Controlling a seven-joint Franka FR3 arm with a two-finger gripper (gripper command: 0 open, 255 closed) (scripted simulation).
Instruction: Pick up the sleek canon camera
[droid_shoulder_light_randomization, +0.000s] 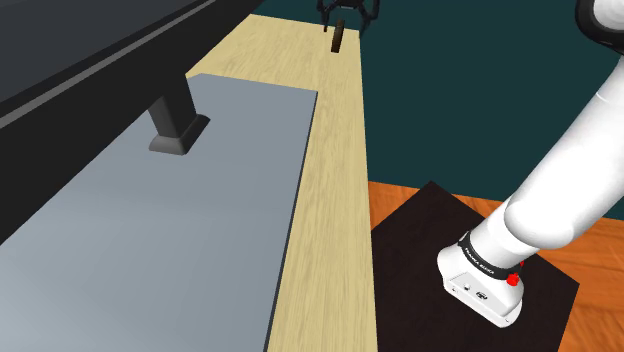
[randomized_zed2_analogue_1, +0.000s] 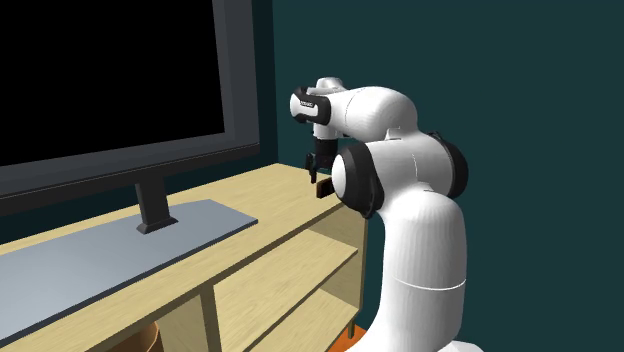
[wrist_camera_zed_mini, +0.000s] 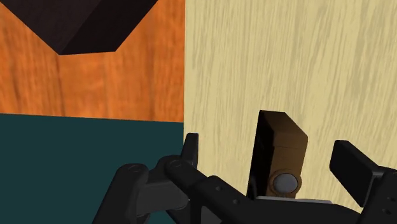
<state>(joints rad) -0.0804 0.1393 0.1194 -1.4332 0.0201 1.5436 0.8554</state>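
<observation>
Right, the black gripper (wrist_camera_zed_mini: 268, 151) is hanging over the far end of the light wooden table (droid_shoulder_light_randomization: 335, 180), its fingers (wrist_camera_zed_mini: 348, 164) standing well apart, released and clasping nothing. The camera (wrist_camera_zed_mini: 280, 143), a dark brown little box with a round grey lens showing on it, is standing on the table between those fingers. A gap is showing on either side, so it is not being held. In the shoulder view it is sitting close to the table's far edge, just under the gripper. A grey slab (droid_shoulder_light_randomization: 150, 230) is lying along the table, carrying the foot (droid_shoulder_light_randomization: 178, 125) of a big dark television (randomized_zed2_analogue_1: 120, 80). The white arm (randomized_zed2_analogue_1: 400, 110) is bending over the table's end in front of a dark teal wall (randomized_zed2_analogue_1: 520, 80). The black stand (droid_shoulder_light_randomization: 440, 215) is resting on an orange wooden floor (droid_shoulder_light_randomization: 400, 195).
</observation>
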